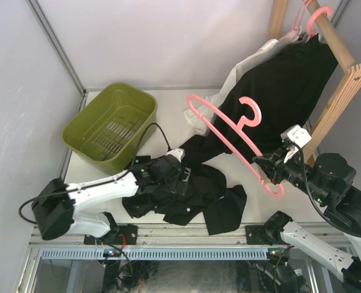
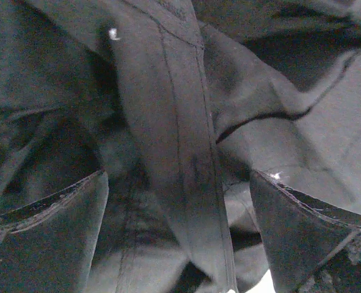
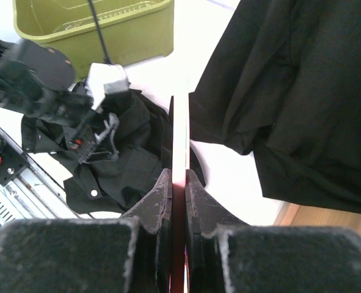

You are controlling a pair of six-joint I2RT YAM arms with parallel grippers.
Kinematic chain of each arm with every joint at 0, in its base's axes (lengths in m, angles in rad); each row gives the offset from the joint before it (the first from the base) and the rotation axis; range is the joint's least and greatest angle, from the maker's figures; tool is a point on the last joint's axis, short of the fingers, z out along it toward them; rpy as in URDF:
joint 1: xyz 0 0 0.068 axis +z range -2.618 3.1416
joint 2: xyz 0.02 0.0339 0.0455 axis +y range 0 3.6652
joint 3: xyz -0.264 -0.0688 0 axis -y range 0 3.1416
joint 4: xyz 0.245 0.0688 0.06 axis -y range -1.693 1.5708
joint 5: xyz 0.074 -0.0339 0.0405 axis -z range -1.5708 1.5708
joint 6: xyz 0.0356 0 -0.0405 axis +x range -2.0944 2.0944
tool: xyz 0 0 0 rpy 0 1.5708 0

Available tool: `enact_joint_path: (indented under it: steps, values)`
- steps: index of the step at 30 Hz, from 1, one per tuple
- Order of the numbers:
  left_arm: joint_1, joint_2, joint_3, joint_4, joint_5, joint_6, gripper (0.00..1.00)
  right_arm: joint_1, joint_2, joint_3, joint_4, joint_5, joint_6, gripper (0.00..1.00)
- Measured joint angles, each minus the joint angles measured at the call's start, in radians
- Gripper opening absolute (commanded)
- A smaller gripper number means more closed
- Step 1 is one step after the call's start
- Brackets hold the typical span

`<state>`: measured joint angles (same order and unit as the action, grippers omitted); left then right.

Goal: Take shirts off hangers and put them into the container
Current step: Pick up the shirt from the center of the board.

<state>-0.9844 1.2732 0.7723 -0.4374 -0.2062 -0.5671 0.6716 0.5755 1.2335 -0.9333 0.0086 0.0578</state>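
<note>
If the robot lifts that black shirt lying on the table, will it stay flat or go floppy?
Probably floppy: the black shirt lies crumpled in soft folds, so it would likely droop and dangle from the left end effector. Its thin cloth looks light, though a sleeve might drag over the table.

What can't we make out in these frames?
Left wrist view: the open left end effector shows only dim close-up folds of the black shirt on the table; which part, or any contact, is unclear.
Top view: white shirt mostly hidden behind the hung black shirt; rack cut by the top edge.
Right wrist view: container cut by the top edge; pink hanger in the shut right end effector is edge-on, overexposed.
</note>
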Motion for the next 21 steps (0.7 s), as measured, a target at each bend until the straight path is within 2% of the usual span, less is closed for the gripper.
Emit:
enact_joint_path:
  steps: [6, 8, 11, 12, 14, 15, 19, 21]
  values:
    - [-0.01, 0.207, -0.021, 0.108, 0.072, 0.002, 0.99, 0.0, 0.0, -0.032, 0.026, -0.008, 0.012, 0.0]
    - [-0.032, 0.241, -0.009, 0.134, 0.048, 0.012, 0.92, 0.0, 0.0, -0.038, 0.026, 0.0, 0.013, 0.0]
    - [-0.061, 0.299, 0.02, 0.141, -0.008, 0.019, 0.61, 0.0, -0.003, -0.045, 0.033, 0.029, 0.015, 0.0]
    - [-0.074, 0.321, 0.033, 0.141, -0.038, 0.022, 0.47, 0.0, -0.006, -0.049, 0.038, 0.044, 0.016, 0.0]
    - [-0.1, 0.357, 0.058, 0.154, -0.082, 0.013, 0.13, 0.0, -0.015, -0.055, 0.045, 0.077, 0.021, 0.0]
    - [-0.116, 0.375, 0.072, 0.166, -0.093, 0.003, 0.02, 0.0, -0.019, -0.056, 0.048, 0.092, 0.023, 0.0]
    - [-0.174, 0.387, 0.105, 0.169, -0.166, -0.024, 0.0, 0.0, -0.04, -0.056, 0.063, 0.128, 0.033, 0.0]
    - [-0.183, 0.36, 0.105, 0.099, -0.206, -0.026, 0.0, 0.0, -0.045, -0.056, 0.071, 0.136, 0.037, 0.0]
